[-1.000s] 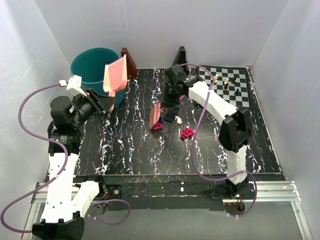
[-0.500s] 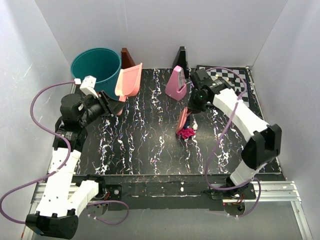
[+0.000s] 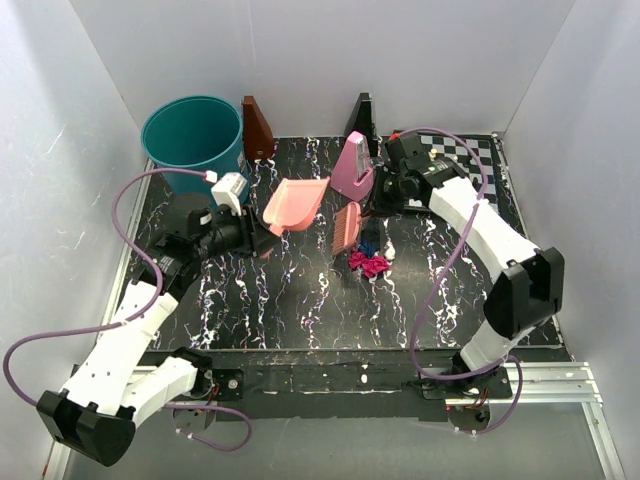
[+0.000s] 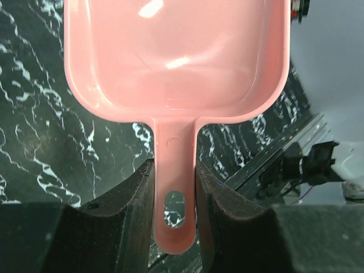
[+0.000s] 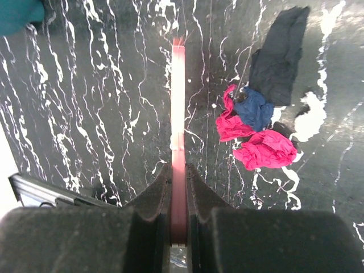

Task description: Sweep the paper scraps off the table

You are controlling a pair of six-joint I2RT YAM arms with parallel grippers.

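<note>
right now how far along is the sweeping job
Done: both tools are picked up, and the paper scraps lie bunched in one pile on the table. In hand: the left gripper grips the pink dustpan, which is empty; the right gripper grips the pink brush beside the pile. Left: pushing the scraps into the pan, probably then emptying it.

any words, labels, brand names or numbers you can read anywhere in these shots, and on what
None can be read: no text shows on the pink dustpan, the brush, the teal bucket, the chessboard or the paper scraps.
</note>
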